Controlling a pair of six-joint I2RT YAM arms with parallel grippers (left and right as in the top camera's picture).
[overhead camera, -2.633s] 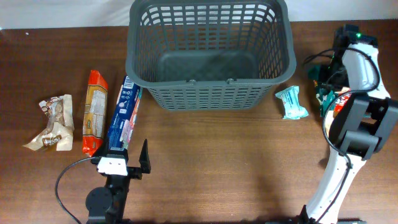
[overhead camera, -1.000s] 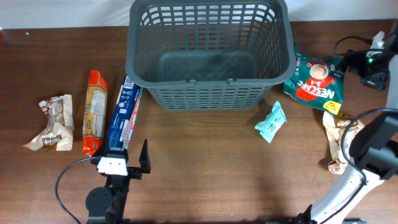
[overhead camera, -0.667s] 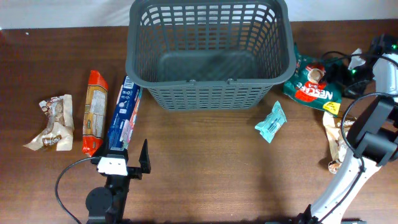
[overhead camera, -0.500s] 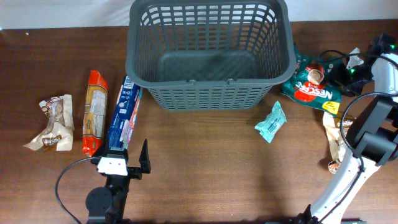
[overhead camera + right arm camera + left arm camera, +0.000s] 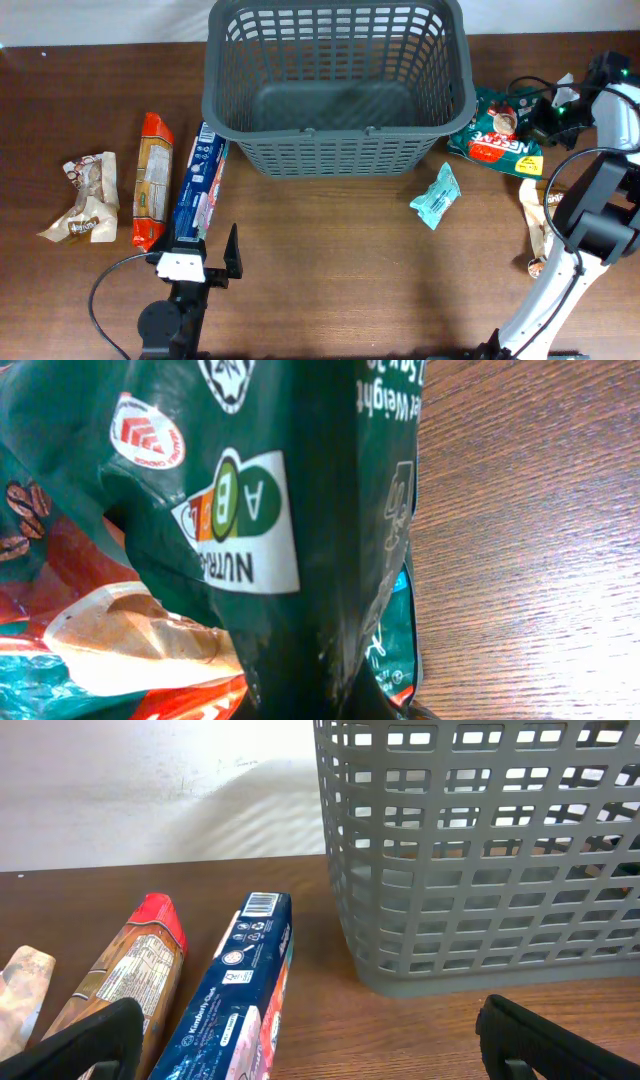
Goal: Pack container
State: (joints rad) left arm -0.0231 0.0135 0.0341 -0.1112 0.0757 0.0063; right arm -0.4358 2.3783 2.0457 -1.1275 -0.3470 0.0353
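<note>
The dark-grey basket [image 5: 337,85] stands at the back middle of the table, with nothing visible inside; it also shows in the left wrist view [image 5: 480,850]. My right gripper [image 5: 548,113] is shut on the right edge of a green Nescafé packet [image 5: 495,135], which lies just right of the basket. The crumpled packet [image 5: 250,530] fills the right wrist view and hides the fingers. My left gripper [image 5: 205,263] is open and empty near the front edge, just short of the blue box [image 5: 199,180]. In the left wrist view the gripper [image 5: 320,1050] has the box [image 5: 235,990] ahead of it.
An orange packet [image 5: 152,178] and a brown wrapper [image 5: 85,197] lie left of the blue box. A small teal packet [image 5: 436,195] lies in front of the basket's right corner. A beige packet [image 5: 536,225] lies by the right arm's base [image 5: 590,215].
The teal packet has slid to the front left. My right gripper was already at the green packet's edge, and the packet shifted slightly left. The left arm is still.
</note>
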